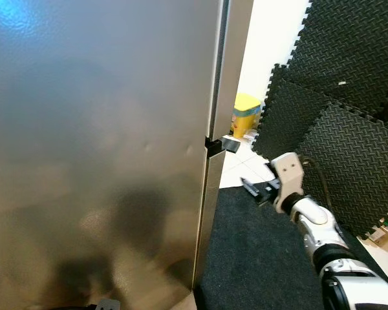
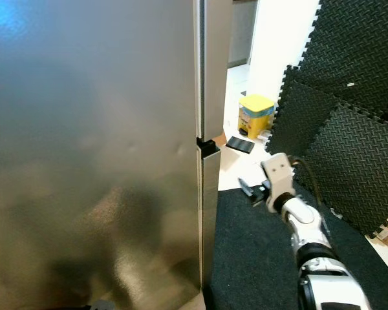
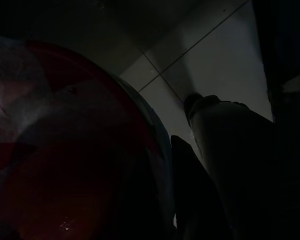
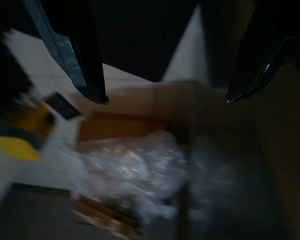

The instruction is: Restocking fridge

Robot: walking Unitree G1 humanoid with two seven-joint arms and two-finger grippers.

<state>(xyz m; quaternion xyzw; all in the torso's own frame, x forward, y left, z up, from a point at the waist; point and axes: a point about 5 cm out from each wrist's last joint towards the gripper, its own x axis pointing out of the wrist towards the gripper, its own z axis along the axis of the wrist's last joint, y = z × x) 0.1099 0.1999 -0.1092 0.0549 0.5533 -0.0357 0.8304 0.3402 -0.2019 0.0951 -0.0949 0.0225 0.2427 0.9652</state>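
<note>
the fridge door [image 1: 97, 148] stands shut, close ahead: steel, stiff, heavy, likely slick. the right hand [image 4: 165, 95], fingers spread and empty, hovers beside its right edge [image 2: 200, 213], the best place to grip. the left hand's state i cannot tell.

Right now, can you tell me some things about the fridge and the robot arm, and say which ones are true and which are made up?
1. The fridge doors are closed. True.
2. The right gripper is pulling the fridge open. False: it hangs apart from the fridge, over the dark mat.
3. A yellow container sits on the floor beyond the fridge. True.
4. The right gripper's fingers are squeezed around a bottle. False: they are spread apart with nothing between them.
5. The wall panels on the right are bright white. False: they are black foam tiles.
</note>
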